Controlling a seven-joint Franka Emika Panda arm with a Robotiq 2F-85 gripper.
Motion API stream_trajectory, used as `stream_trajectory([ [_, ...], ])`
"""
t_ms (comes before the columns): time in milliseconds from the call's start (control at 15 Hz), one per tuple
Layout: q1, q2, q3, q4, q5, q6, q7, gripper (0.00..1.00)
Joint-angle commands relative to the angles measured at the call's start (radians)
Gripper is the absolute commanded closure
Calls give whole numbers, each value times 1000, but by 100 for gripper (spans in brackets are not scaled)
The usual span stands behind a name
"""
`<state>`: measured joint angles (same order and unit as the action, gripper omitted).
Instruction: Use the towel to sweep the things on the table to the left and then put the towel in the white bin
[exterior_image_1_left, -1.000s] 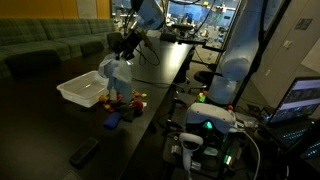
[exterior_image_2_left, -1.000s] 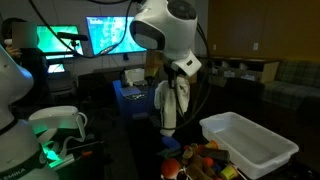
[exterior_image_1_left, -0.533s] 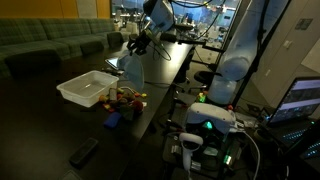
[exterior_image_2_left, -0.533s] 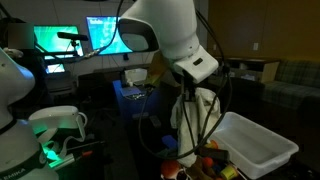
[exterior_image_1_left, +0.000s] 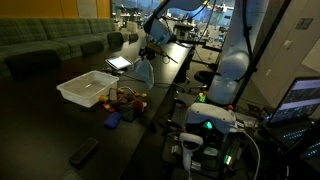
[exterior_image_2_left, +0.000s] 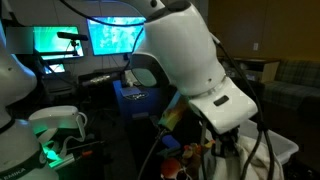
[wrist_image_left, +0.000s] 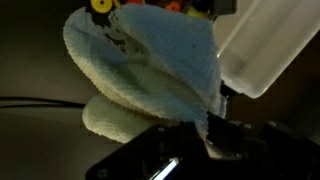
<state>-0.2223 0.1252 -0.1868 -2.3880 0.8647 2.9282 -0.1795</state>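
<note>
Hand: the hand (exterior_image_1_left: 149, 50) is clamped tight on the towel (exterior_image_1_left: 143, 70), held above the surface (exterior_image_1_left: 165, 78), beyond the white bin (exterior_image_1_left: 88, 88).
Toys: the toys (exterior_image_1_left: 125, 97) sit clustered just beside the bin.
Risk: the dangling cloth could snag the bin's rim or drop outside it.

Setting: robotics lab, dim lighting. Evidence: bright monitors (exterior_image_2_left: 56, 40) on a wall well apart from the gripper (exterior_image_1_left: 149, 54). A VR headset (exterior_image_1_left: 207, 122) with a green light and an open laptop (exterior_image_1_left: 303, 98) stand nearer the arm's base. A green sofa (exterior_image_1_left: 50, 40) lies beyond the gripper.
</note>
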Motion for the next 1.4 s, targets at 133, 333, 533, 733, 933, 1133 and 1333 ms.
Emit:
stream_trajectory([
  [133, 20, 285, -71, 134, -43, 190, 148, 90],
  [333, 47, 421, -101, 202, -40, 202, 206, 90],
  [533, 36, 533, -97, 273, -171, 174, 360, 90],
  [733, 48, 631, -108, 351, -259, 144, 471, 90],
  [933, 66, 696, -111, 397, -322, 117, 550, 90],
  [1133, 74, 741, -102, 435, -373, 82, 600, 90],
  [1333, 71, 762, -84, 454, -411, 41, 612, 90],
])
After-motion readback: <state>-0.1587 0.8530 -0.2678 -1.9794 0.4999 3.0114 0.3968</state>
